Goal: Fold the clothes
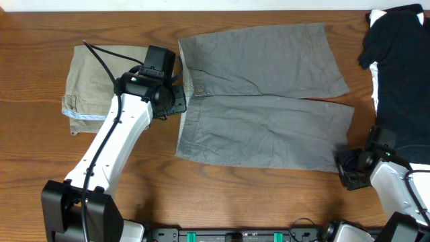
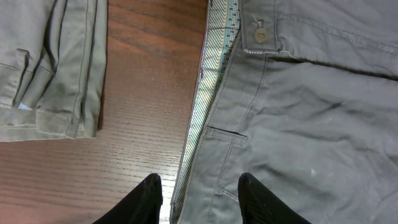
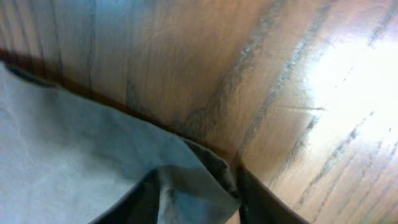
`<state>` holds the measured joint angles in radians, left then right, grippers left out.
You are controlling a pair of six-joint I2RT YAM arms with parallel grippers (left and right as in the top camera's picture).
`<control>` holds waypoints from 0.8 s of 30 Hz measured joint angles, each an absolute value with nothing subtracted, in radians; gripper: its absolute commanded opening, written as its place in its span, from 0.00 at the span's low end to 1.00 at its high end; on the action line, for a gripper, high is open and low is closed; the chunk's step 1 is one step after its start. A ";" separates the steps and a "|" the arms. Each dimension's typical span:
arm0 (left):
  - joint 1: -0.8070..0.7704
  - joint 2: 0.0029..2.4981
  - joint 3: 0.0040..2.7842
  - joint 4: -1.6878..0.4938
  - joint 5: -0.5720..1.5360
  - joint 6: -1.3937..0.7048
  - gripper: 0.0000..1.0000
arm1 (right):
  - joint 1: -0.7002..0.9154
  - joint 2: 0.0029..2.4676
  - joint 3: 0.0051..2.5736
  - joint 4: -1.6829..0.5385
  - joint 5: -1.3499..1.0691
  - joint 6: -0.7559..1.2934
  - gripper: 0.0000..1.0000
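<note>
Grey shorts [image 1: 265, 101] flat, left jaws open well above waistband edge [image 2: 205, 93], right jaws open around hem corner [image 3: 199, 171]

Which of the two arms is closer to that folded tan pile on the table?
Left. The left gripper sits at the grey shorts' waistband, just beside the folded tan pile; the right gripper is at the shorts' far hem corner, across the table.

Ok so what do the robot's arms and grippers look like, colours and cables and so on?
Both arms have white shells with black joints. The left arm carries a small green light and a loose black cable near its wrist. The left gripper and right gripper are black, with dark tapered fingers.
</note>
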<state>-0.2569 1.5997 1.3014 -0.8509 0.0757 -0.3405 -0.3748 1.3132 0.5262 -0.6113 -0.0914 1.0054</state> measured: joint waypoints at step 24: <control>-0.257 1.600 1.122 -0.868 0.133 -0.625 0.42 | -0.375 1.314 0.520 -0.605 -0.092 1.014 0.02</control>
<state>-0.2569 1.5997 1.1217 -0.8677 0.1329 -0.6250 -0.3748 1.3136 0.5201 -0.6048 -0.0917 1.0142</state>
